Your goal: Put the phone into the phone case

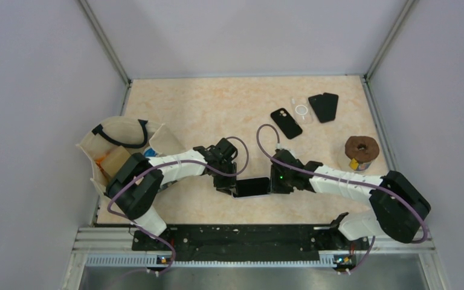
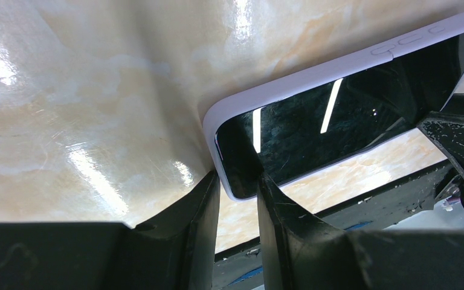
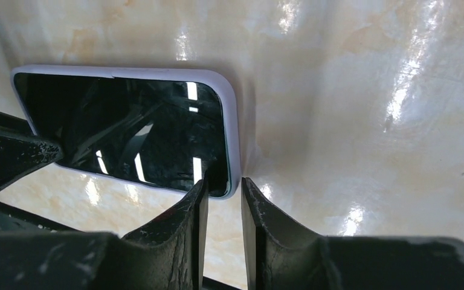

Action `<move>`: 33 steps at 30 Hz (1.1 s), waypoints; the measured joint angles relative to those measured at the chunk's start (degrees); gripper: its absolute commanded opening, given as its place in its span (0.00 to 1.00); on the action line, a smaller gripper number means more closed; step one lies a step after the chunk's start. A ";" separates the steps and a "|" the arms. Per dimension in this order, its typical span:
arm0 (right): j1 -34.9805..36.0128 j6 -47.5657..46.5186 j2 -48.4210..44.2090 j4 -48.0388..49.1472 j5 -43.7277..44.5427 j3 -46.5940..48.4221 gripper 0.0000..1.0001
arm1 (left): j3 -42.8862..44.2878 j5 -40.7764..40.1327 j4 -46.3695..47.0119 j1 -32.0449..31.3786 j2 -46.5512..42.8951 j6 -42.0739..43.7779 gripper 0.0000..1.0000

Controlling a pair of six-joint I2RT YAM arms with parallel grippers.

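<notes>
phone (image 1: 252, 186): spanning between both end effectors, near the counter's (image 1: 217, 103) front edge
case (image 2: 314, 75): pale rim wrapping the screen, showing clearest in wrist views
left end effector (image 2: 237, 178): part open around the phone's corner
right end effector (image 3: 225, 179): fingers straddling the opposite corner; cannot tell if clamping
top view only: spare cases (image 1: 286, 122) lying far right, bag (image 1: 118, 148) sitting left

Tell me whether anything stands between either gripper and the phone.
Nothing visible does. The left gripper and right gripper each straddle a corner of the phone, which appears already seated in its lilac case.
</notes>
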 measured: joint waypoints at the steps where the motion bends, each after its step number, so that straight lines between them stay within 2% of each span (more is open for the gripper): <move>1: 0.02 0.00 0.28 0.39 -0.07 0.04 0.23 | 0.00 0.00 0.00 0.00 0.00 0.00 0.34; 6: 1.01 -0.04 2.08 -0.42 0.92 1.44 0.21 | -0.02 0.00 0.00 0.00 0.00 0.02 0.34; 17: 7.67 0.63 8.11 -7.72 10.62 8.00 0.08 | -0.09 -0.07 0.04 0.00 0.00 0.24 0.34; 21: 8.66 0.61 8.90 -8.87 12.15 8.96 0.10 | -0.13 -0.11 0.09 -0.02 -0.02 0.28 0.34; 24: 8.39 0.46 8.70 -8.81 11.89 8.96 0.16 | -0.35 -0.22 0.33 -0.07 -0.17 0.26 0.34; 29: 3.87 -0.09 6.25 -5.33 5.88 6.12 0.31 | -0.50 -1.31 0.44 -0.68 -0.52 0.20 0.32; 33: 0.37 -0.74 5.68 -0.57 0.92 4.20 0.33 | -0.50 -2.27 0.42 -1.31 -0.68 -0.17 0.26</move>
